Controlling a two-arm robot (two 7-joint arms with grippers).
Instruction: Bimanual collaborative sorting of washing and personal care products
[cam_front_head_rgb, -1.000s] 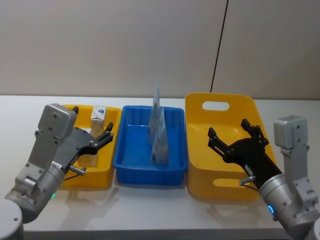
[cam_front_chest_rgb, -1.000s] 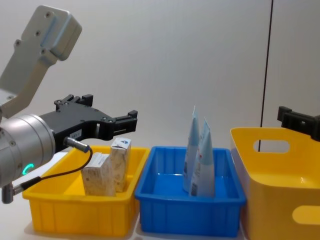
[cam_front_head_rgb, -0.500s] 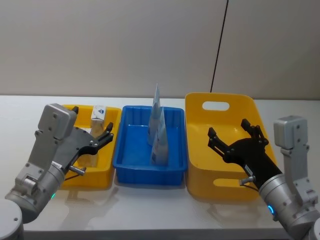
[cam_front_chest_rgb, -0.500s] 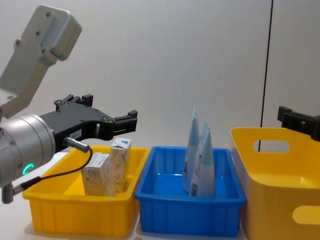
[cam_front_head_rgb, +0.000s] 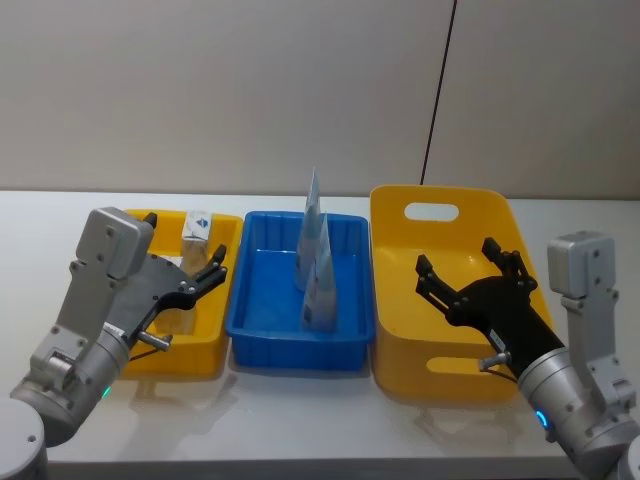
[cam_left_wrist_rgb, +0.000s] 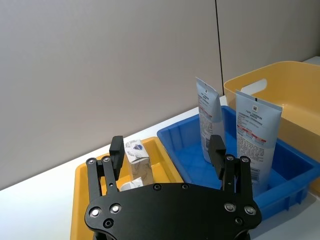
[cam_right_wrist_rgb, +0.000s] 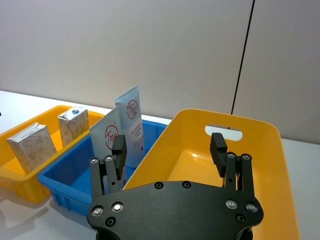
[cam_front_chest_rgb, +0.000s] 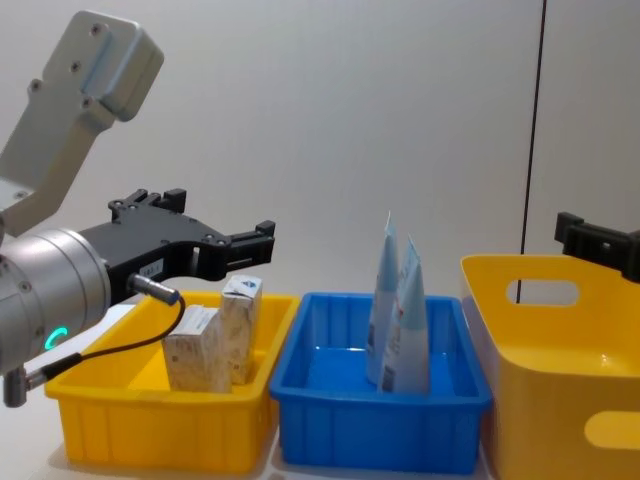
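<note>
Two beige speckled packs (cam_front_chest_rgb: 242, 325) (cam_front_chest_rgb: 195, 352) stand in the small yellow tray (cam_front_head_rgb: 190, 355) at the left. Two pale-blue tubes (cam_front_head_rgb: 313, 230) (cam_front_head_rgb: 321, 288) stand upright, leaning together, in the blue tray (cam_front_head_rgb: 300, 350) in the middle. My left gripper (cam_front_head_rgb: 212, 265) hovers open over the small yellow tray, above the packs, holding nothing. My right gripper (cam_front_head_rgb: 458, 265) hangs open and empty over the large yellow bin (cam_front_head_rgb: 440, 380) at the right. In the left wrist view the open fingers (cam_left_wrist_rgb: 116, 150) frame a pack (cam_left_wrist_rgb: 137, 157) and a tube (cam_left_wrist_rgb: 209, 120).
The three containers stand side by side on a white table (cam_front_head_rgb: 300, 420). The large yellow bin has a handle slot (cam_front_head_rgb: 431, 212) in its far wall and nothing inside. A dark seam (cam_front_head_rgb: 440, 90) runs down the grey wall behind it.
</note>
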